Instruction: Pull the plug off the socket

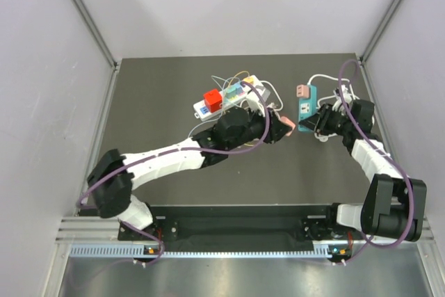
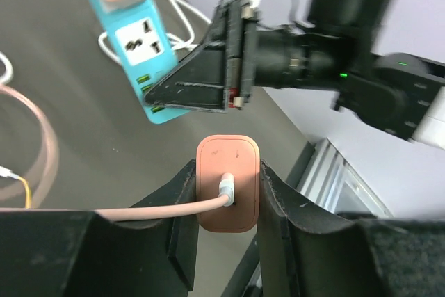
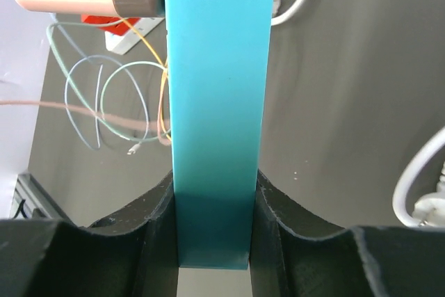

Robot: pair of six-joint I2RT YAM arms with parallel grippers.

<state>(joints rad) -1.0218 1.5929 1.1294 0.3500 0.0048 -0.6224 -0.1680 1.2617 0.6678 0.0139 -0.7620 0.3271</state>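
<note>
Simply dark table (image 1: 160, 102), pale walls (image 1: 42, 102), socket (image 1: 306, 106).

Pink square plug (image 2: 228, 182), pink cable (image 2: 139, 208) attached, apart from teal socket strip (image 2: 135, 39)

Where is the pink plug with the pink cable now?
In the top view the pink plug is clamped in the left gripper, clear of the teal power strip that the right gripper holds just to its right.

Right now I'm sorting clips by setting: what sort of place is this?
Likely a robot lab test cell: aluminium rails, a dark tabletop with a teal power strip and a white power strip.
</note>
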